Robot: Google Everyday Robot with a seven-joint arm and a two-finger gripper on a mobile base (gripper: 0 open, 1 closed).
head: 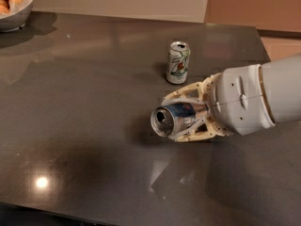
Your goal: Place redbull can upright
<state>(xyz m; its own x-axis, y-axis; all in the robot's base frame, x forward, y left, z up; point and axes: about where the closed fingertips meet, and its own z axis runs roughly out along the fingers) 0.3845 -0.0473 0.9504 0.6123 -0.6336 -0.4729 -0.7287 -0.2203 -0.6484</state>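
Note:
The redbull can point(170, 118) is a slim blue-and-silver can lying horizontal, its silver end facing left toward the camera. My gripper point(183, 117) is shut on the can, with cream-coloured fingers point(188, 94) above and below it. It holds the can well above the dark tabletop point(84, 107), right of centre. The white arm reaches in from the right edge.
A shorter white-and-green can point(178, 62) stands upright just behind the gripper. A white bowl of fruit point(14, 6) sits at the far left corner. The table's far edge meets a pale wall; the right edge is near the arm.

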